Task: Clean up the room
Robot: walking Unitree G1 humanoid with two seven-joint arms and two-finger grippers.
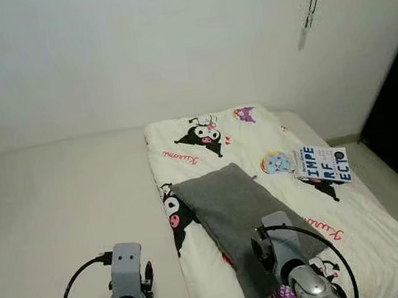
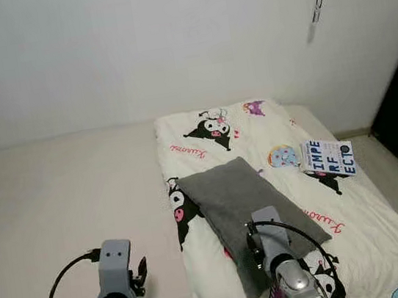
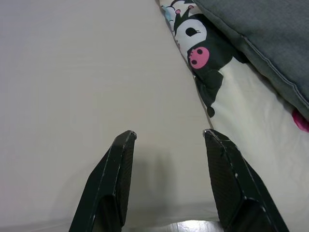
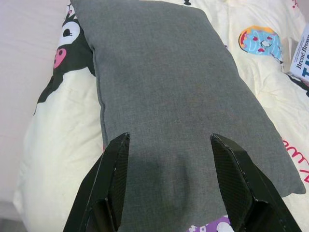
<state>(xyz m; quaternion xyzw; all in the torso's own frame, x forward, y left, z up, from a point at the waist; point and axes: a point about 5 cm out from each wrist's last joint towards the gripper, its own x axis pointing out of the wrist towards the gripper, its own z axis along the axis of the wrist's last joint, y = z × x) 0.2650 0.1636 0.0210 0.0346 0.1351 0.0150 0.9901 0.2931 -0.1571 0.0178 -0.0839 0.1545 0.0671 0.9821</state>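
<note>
The right gripper (image 4: pixel 166 181) hangs with its fingers (image 4: pixel 113 179) spread wide over the near end of one gray pillow (image 4: pixel 178 87), not touching it as far as I can tell. The left gripper (image 3: pixel 169 181) also has its fingers (image 3: pixel 118 179) spread, empty, above the bare beige mattress (image 1: pixel 51 207) just beside the quilt's edge.

The pillow lies slantwise on a single cartoon-print quilt (image 1: pixel 358 223) covering the bed's right half. One book (image 1: pixel 323 163) rests on the quilt, well apart from the pillow, toward the far right edge.

Judging the risk: the pillow is soft and broad, so closing on its edge could pinch the quilt beneath and drag it. A pull might also slide the book toward the bed's edge.
</note>
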